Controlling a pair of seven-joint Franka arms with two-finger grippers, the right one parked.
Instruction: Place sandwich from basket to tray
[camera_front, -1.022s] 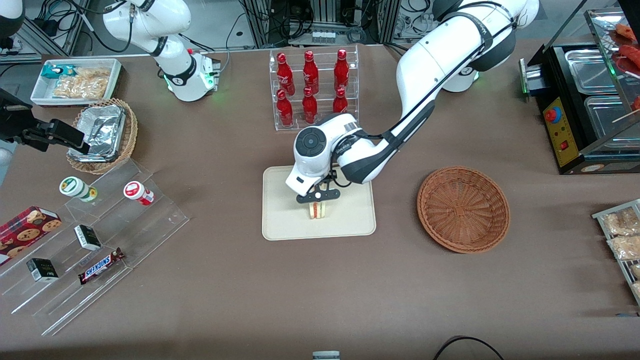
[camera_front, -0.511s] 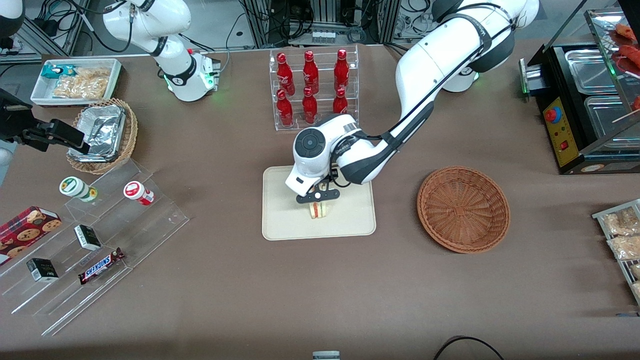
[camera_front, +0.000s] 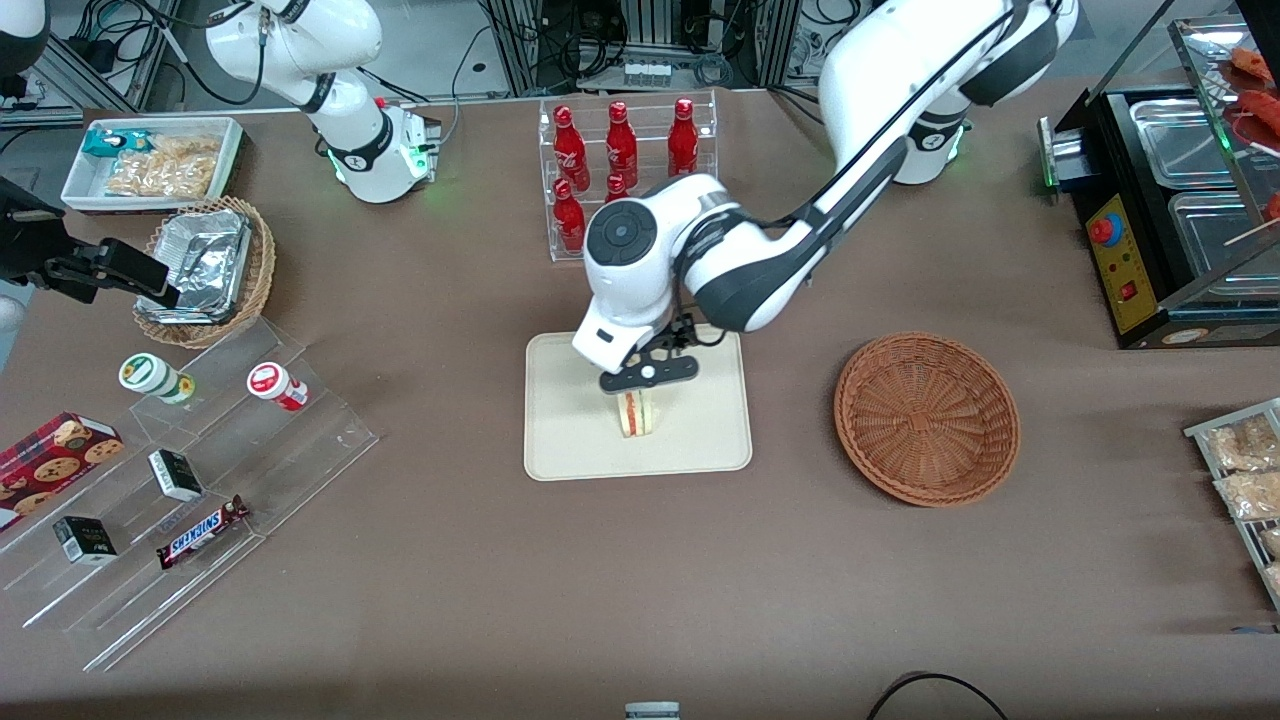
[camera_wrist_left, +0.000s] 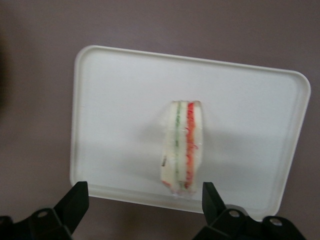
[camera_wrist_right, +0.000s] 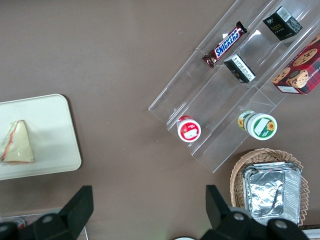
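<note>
The sandwich (camera_front: 637, 413) stands on its edge in the middle of the cream tray (camera_front: 570, 440). Its red and green layers show in the left wrist view (camera_wrist_left: 182, 147), with the tray's rim (camera_wrist_left: 100, 75) around it. It also shows in the right wrist view (camera_wrist_right: 16, 143) on the tray (camera_wrist_right: 55, 145). My left gripper (camera_front: 647, 376) is open and empty, raised above the sandwich and not touching it; its black fingertips (camera_wrist_left: 74, 200) are spread wide. The reddish-brown basket (camera_front: 927, 417) sits empty toward the working arm's end of the table.
A clear rack of red bottles (camera_front: 620, 165) stands farther from the front camera than the tray. Toward the parked arm's end are a clear stepped display with snacks (camera_front: 200, 470), a tan basket with foil trays (camera_front: 205, 265) and a white snack bin (camera_front: 150, 160). A black warmer (camera_front: 1170, 200) stands at the working arm's end.
My left gripper has let go of the sandwich and risen above it. The sandwich stays standing on the tray.
</note>
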